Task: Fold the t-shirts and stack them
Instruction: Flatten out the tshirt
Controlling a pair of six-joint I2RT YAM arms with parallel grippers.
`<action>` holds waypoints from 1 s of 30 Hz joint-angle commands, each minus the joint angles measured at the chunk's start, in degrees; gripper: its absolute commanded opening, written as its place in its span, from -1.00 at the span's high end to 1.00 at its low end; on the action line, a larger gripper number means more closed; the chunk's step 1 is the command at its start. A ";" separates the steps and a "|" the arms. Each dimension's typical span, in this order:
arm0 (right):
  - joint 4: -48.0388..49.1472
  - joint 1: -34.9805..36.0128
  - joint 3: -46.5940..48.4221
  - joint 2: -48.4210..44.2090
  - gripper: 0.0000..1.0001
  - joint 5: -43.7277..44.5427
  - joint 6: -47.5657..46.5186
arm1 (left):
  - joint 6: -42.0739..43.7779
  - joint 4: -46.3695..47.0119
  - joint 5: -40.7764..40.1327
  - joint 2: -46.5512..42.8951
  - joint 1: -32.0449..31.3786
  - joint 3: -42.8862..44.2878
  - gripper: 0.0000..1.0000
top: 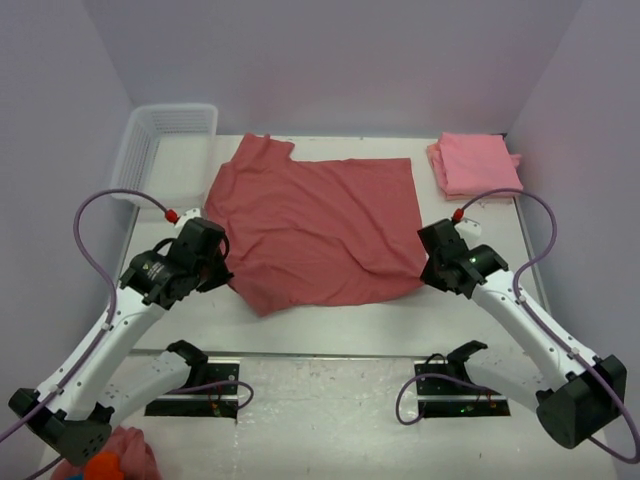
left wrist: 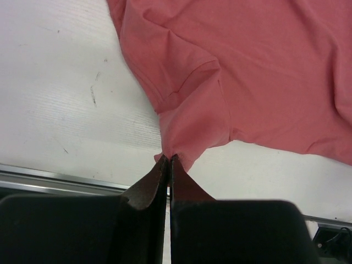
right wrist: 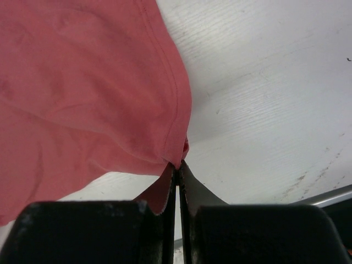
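Closest in, at the bottom of each wrist view: note left gripper (left wrist: pixel 168 159) clamped flat on a sleeve tip of the spread t-shirt (top: pixel 315 225), and right gripper (right wrist: pixel 179 164) clamped likewise on a hemmed corner. No gap between either pair of jaws, only cloth.

Then by size, from the top view.

Log table (top: pixel 330 325): white, with a bare band along 6 o'clock between the cloth and the arm bases.

Log spread t-shirt: mid-table, dusty red, mostly flat with shallow wrinkles, one lobe reaching toward 11 o'clock. Place the two grips at its 8 o'clock and 4 o'clock corners, both on the near edge. Judge the reason as a paired hold, either to carry that edge over toward 12 o'clock for a first fold or to draw the cloth taut; cannot tell which.

Log basket (top: pixel 140 150): white plastic, at 10 o'clock, just beside the shirt's far-left lobe.

Log folded t-shirt (top: pixel 472 163): lighter pink, at 2 o'clock, apart from the spread one. Judge it as the start of the stack.

Log pink lump (top: pixel 120 458): orange patch, at 7 o'clock, off the table by the left base.

Room for moving: open at 6 o'clock, some at 3 and 9. Tight at 12 against the back wall, and at 10 by the basket.
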 commanded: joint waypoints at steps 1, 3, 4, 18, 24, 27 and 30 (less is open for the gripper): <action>0.09 0.26 3.28 0.17 1.00 3.43 1.24 | 1.08 1.18 -0.86 -1.03 -0.39 2.78 1.00; 0.97 0.26 3.45 -1.06 1.00 4.92 0.63 | 1.52 1.28 -1.83 -2.27 -0.39 4.26 1.00; 1.23 0.35 3.80 -1.24 1.00 5.62 0.01 | 1.78 1.45 -2.53 -3.40 -0.39 4.88 1.00; 3.70 -0.52 7.66 6.83 1.00 5.98 -5.70 | 2.92 -3.92 -11.94 6.77 -0.39 15.07 1.00; 7.39 -6.32 12.58 15.09 1.00 1.23 -10.18 | 5.47 -0.40 -15.98 14.76 -0.30 18.33 1.00; 7.83 -8.69 14.78 19.75 1.00 1.06 -11.42 | 7.75 2.50 -15.64 16.09 -0.30 19.21 1.00; 8.62 -9.67 16.10 22.57 1.00 -0.26 -11.77 | 8.90 3.92 -16.59 17.23 -0.30 20.87 1.00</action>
